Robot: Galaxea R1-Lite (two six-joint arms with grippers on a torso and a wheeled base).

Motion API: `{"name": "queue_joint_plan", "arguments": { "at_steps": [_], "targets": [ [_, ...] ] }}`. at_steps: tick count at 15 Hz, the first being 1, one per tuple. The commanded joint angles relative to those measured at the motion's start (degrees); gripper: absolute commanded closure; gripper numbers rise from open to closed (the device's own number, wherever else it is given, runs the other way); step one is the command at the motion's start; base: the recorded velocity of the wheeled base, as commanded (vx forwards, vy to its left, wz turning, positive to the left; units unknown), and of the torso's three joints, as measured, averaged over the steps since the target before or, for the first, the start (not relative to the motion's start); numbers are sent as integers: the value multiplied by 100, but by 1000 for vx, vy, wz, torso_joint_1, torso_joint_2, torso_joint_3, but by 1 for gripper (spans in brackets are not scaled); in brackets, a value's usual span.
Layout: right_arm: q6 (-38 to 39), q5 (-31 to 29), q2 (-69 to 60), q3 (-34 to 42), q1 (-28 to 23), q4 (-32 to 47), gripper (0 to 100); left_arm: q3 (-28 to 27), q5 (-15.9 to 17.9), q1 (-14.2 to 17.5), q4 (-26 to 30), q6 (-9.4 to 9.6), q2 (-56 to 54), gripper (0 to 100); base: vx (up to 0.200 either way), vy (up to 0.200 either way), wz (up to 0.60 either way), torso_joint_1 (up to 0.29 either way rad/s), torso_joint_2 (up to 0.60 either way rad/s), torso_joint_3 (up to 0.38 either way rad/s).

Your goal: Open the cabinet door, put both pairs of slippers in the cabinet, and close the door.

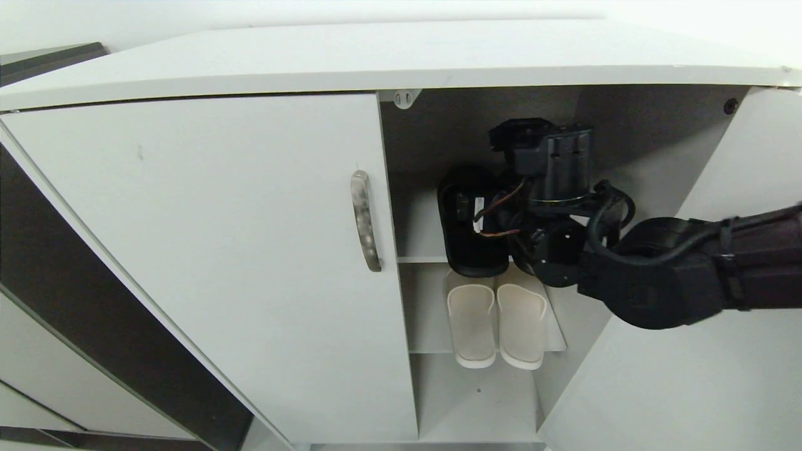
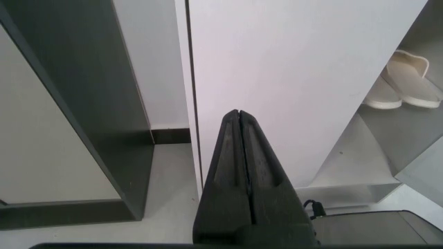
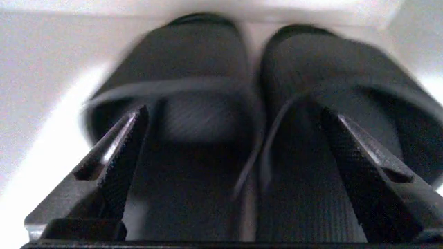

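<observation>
The cabinet (image 1: pixel 401 56) stands with its right door (image 1: pixel 689 388) swung wide open and its left door (image 1: pixel 207 250) shut flush, its metal handle (image 1: pixel 365 220) near the inner edge. The right arm reaches in through the open half to the upper shelf (image 1: pixel 418 259). There the black slippers (image 3: pixel 201 104) lie side by side, toes toward the back wall. In the head view one heel hangs a little past the shelf's front edge.

The right gripper (image 3: pixel 235 114) has its fingers (image 3: pixel 114 166) spread wide, one at each slipper. Whether the pads touch the slippers cannot be told. The compartment's side walls sit close around the pair.

One level down, the white slippers (image 1: pixel 498 322) rest together on the middle shelf (image 1: pixel 426 347), heels jutting over its front lip. The bottom compartment below them lies open.

The left gripper (image 2: pixel 239 121) hangs outside, in front of the shut left door, with its fingers pressed together on nothing.
</observation>
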State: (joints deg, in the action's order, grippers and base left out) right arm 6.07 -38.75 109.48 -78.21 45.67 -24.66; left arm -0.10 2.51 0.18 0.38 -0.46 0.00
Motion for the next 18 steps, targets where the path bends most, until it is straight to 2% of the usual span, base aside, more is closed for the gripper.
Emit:
{"name": "queue_joint_plan", "arguments": {
  "at_steps": [1,2,3,6,9,18],
  "targets": [
    [158,351,-1052,948,346,-91,0,1,4,-1,-3,2,0,100,0,0,0,0,0,0],
    [175,421,-1254,1318,434,-135,0,1,4,-1,6,2,0,100,0,0,0,0,0,0],
    [210,430,-1368,1704,522,-232,100,1,4,-1,-3,2,0,100,0,0,0,0,0,0],
    [228,369,-1403,2478,557,-1093,100,1,4,-1,-3,2,0,100,0,0,0,0,0,0],
    [237,386,-1412,2856,549,-1506,100,1,4,-1,6,2,0,100,0,0,0,0,0,0],
    [219,333,-1509,2961,584,-1524,100,1,4,-1,6,-6,0,100,-200,0,0,2,4,2]
  ]
}}
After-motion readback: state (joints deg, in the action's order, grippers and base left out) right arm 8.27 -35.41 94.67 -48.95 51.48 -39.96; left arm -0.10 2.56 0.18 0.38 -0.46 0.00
